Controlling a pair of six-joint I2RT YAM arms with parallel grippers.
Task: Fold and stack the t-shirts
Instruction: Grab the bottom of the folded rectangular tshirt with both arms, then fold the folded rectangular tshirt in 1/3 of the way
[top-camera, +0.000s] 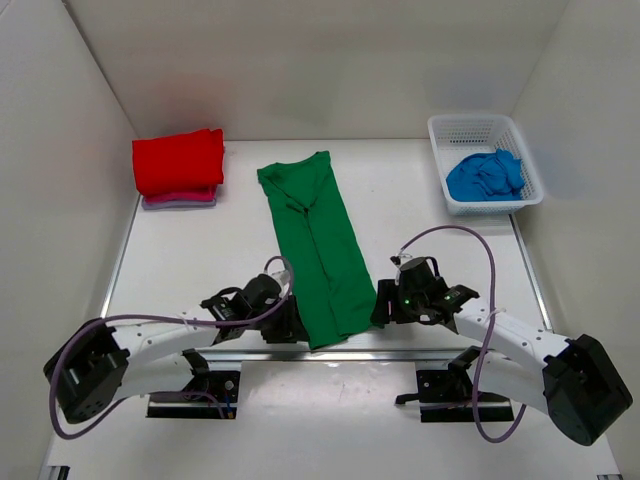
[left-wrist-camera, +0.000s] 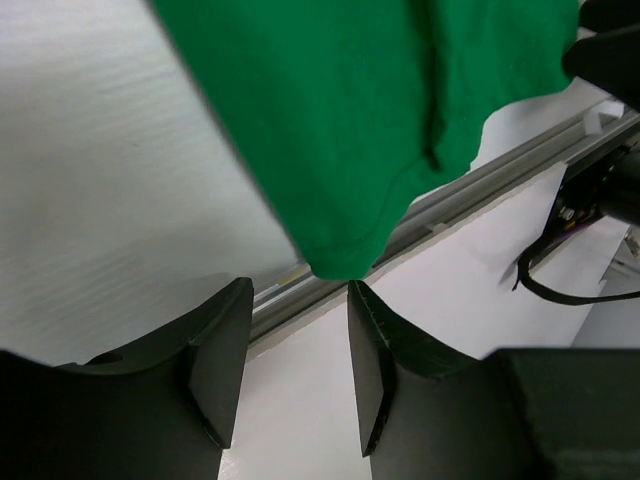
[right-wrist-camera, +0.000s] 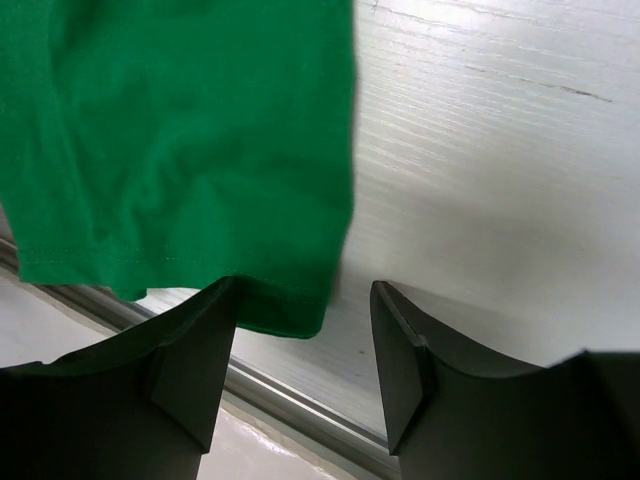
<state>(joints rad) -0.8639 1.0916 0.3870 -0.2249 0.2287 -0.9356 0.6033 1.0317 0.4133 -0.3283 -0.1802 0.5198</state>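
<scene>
Left gripper (left-wrist-camera: 300, 290) gapes empty, a hem corner of the folded bright green cloth t-shirt (left-wrist-camera: 380, 120) just ahead. Right gripper (right-wrist-camera: 303, 288) is likewise apart, the hem just before it.

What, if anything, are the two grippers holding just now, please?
Nothing: the left gripper and right gripper stand open at the near hem corners of the green t-shirt.

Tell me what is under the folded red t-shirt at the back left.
Under the folded red cloth t-shirt lies a pink folded t-shirt, only its near edge showing; beneath that, the edge of a greyish-purple folded t-shirt shows too.
</scene>
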